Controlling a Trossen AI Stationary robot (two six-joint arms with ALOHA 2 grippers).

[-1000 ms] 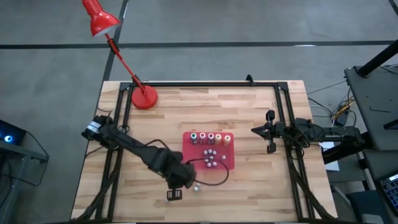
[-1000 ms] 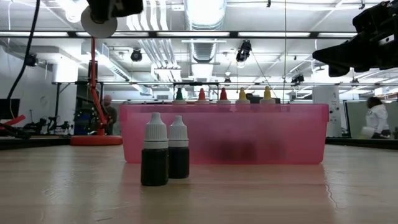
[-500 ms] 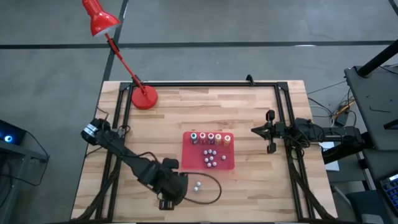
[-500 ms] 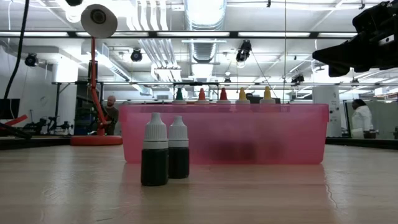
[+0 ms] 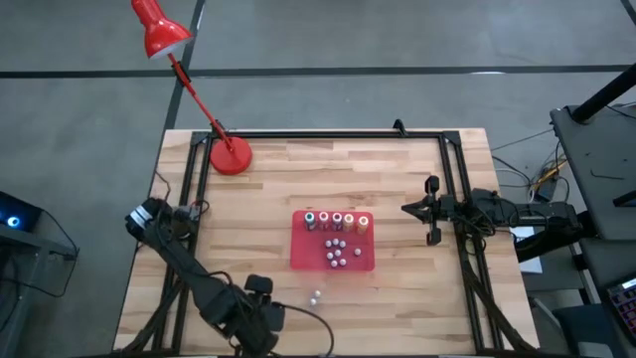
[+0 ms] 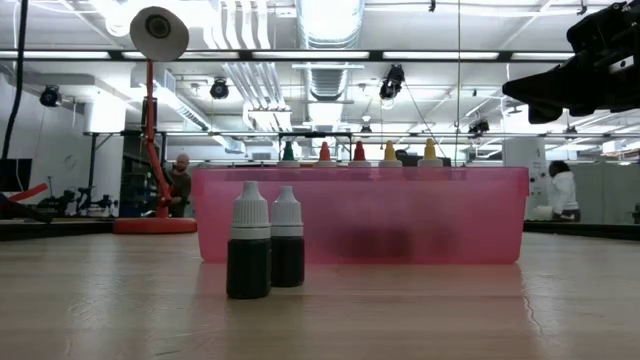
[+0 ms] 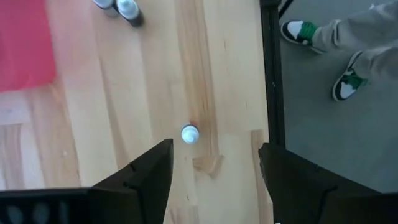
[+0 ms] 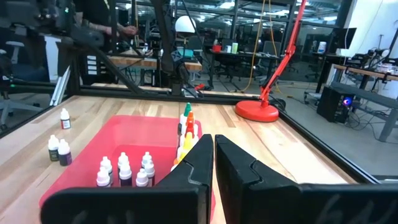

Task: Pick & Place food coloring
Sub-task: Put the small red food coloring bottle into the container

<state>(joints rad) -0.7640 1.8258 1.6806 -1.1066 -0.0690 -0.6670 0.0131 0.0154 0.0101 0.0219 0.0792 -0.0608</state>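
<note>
Left gripper sits at the near edge of the tabletop, jaws spread apart and holding nothing. In the left wrist view a single white-capped bottle stands upright on the wood between and just ahead of the two fingers, touching neither.

Right gripper hangs above the right side of the tabletop, well clear of the tray, jaws pressed together and empty (the right wrist view shows the two fingers meeting with no gap).

Red tray lies near the middle of the tabletop. Inside it, a row of five food coloring bottles stands upright along the far wall, with green, red, orange and yellow bodies; the low view shows only their coloured tips over the tray rim. A cluster of white-capped bottles stands in the middle of the tray; their colours cannot be told.

Two dark bottles with pale caps stand upright on the bare wood in front of the tray, outside it, side by side and touching or nearly so.

Red desk lamp has its base at the far left of the tabletop. A person's shoes show on the floor beside the tabletop in the left wrist view.
</note>
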